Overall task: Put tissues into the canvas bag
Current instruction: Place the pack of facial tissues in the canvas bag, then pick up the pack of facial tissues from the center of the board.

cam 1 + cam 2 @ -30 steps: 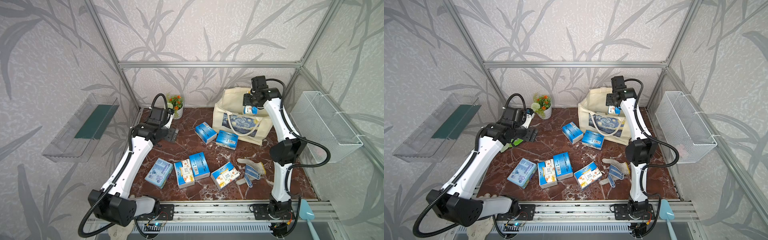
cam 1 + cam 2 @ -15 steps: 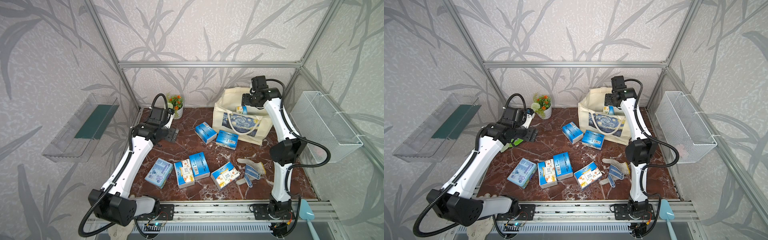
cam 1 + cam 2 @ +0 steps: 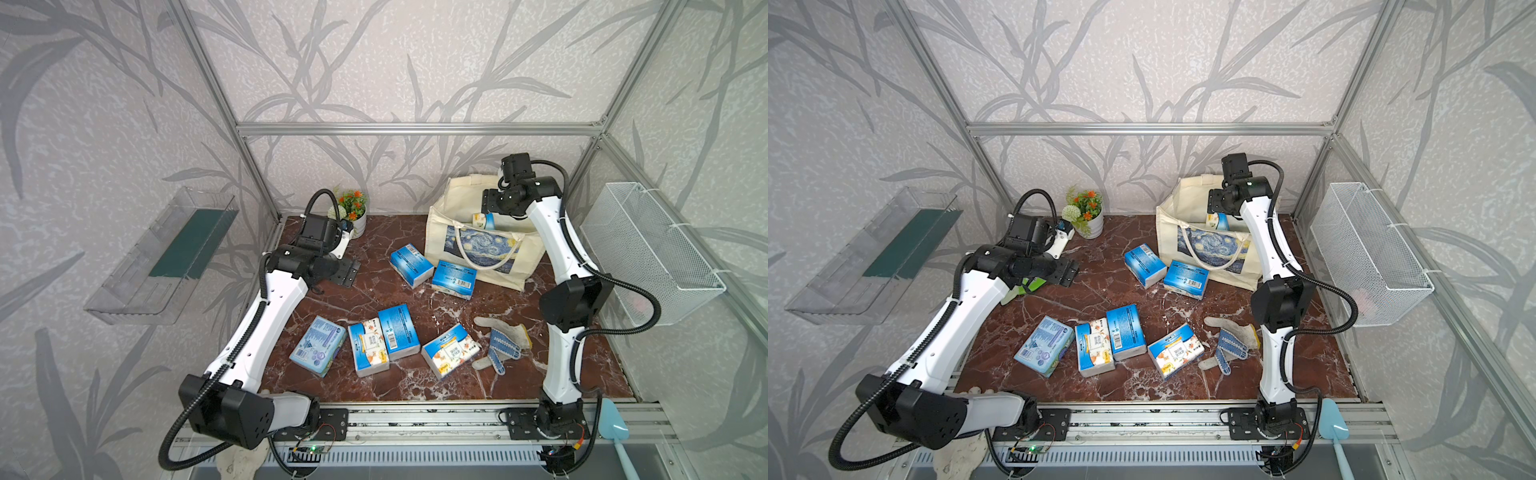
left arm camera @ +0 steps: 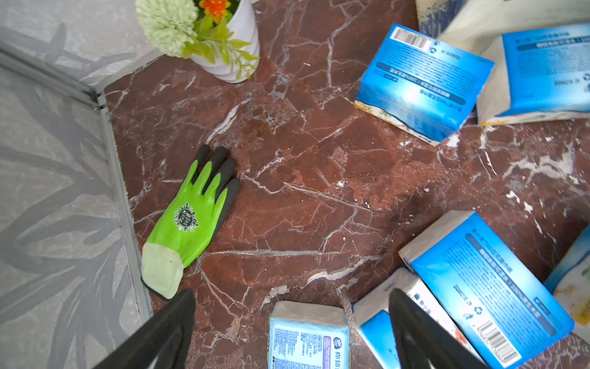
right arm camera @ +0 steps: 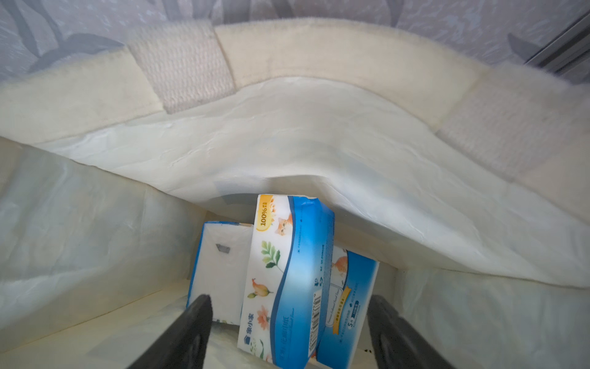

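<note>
The right gripper hung over the open bag at one o'clock on the table. Its jaws stood apart, clear of the tissue packs standing inside. Six more packs lay outside: two just in front of the bag, four toward six o'clock. The left gripper hovered at ten o'clock, jaws wide, holding nothing.

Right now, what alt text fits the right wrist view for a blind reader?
Inside the cream canvas bag, a blue-and-white floral tissue pack stands on edge between a white-ended pack and another pack. The right hand hangs open above it, fingers either side, not touching.
</note>
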Available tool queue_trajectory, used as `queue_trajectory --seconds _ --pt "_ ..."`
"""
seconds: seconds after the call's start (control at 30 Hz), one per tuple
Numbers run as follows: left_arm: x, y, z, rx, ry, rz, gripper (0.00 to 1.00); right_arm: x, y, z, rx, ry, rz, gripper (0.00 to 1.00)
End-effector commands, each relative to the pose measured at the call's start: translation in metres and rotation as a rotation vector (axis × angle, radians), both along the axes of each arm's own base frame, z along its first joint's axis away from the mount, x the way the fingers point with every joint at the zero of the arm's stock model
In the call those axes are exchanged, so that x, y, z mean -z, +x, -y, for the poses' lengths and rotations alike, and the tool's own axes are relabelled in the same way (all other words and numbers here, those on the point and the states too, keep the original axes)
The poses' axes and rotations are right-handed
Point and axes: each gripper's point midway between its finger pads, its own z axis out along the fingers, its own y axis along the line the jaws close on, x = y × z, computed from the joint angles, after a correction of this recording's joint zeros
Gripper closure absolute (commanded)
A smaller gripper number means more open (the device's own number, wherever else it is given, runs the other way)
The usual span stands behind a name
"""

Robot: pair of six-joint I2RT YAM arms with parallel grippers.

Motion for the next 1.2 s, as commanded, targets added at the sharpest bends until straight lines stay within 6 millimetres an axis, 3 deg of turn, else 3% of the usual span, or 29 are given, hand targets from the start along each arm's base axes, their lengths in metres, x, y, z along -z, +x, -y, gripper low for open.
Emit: queue_trajectory --seconds 0.0,0.17,0.3,0.57,0.8,1.03,1.17 --pt "0.004 -0.020 0.017 0.177 -0.029 -0.063 0.06 -0.068 -0.017 0.003 -0.012 0.033 0.138 0.21" --pt "0.013 -0.043 0.029 0.308 -0.046 -0.143 0.05 -0.109 -0.029 0.005 -0.023 0.082 0.211 0.18" --pt "0.020 -0.056 0.029 0.370 -0.029 -0.160 0.04 -0.129 -0.043 0.005 -0.042 0.102 0.237 0.18" --pt "0.039 -0.058 -0.002 0.172 0.067 -0.231 0.02 -0.155 -0.082 0.001 -0.089 0.147 0.283 0.18" --pt "0.059 -0.083 -0.035 0.099 0.200 -0.239 0.00 -0.156 -0.134 -0.014 -0.205 0.223 0.338 0.13" --pt "0.092 -0.108 -0.052 0.070 0.257 -0.293 0.01 -0.138 -0.193 -0.020 -0.275 0.287 0.360 0.06" --pt "0.116 -0.121 -0.058 0.067 0.277 -0.346 0.00 -0.118 -0.219 -0.025 -0.294 0.342 0.307 0.05"
